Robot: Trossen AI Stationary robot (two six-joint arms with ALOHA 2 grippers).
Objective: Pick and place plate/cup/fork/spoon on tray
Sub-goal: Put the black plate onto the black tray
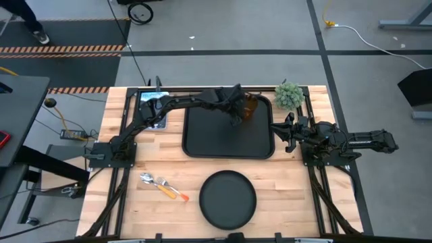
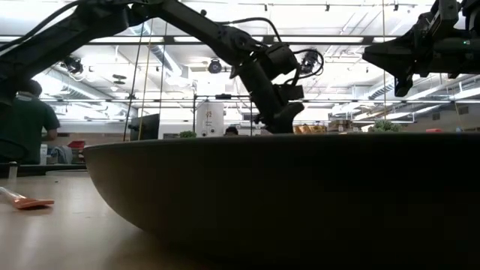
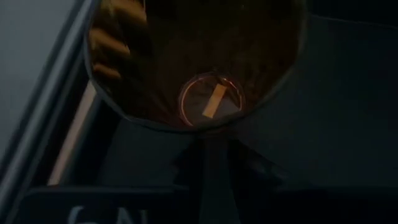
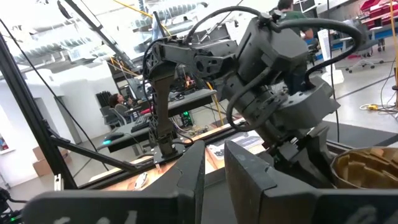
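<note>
My left gripper (image 1: pixel 237 111) reaches across the black tray (image 1: pixel 216 145) to the amber ribbed cup (image 1: pixel 251 106) at the tray's far right corner and is shut on it. The left wrist view looks down into the cup (image 3: pixel 199 68). The round black plate (image 1: pixel 228 198) lies flat on the table near its near edge and fills the low view (image 2: pixel 285 195). The fork and spoon, with orange handles, lie together (image 1: pixel 163 187) on the table left of the plate. My right gripper (image 1: pixel 286 132) waits beside the tray's right edge, empty, with a narrow gap between its fingers (image 4: pixel 214 177). My left gripper holds the cup at its rim (image 3: pixel 208 132), on the side toward the table's left. It comes from above, slanting down from the left. The cup stays upright, mouth up. I cannot tell whether a finger is inside it or whether its base is on the tray.
A green fuzzy plant ball (image 1: pixel 289 96) sits just beyond the tray's far right corner, close to the cup. A blue-and-white sheet (image 1: pixel 152 104) lies at the table's far left. Bare wood shows right of the plate.
</note>
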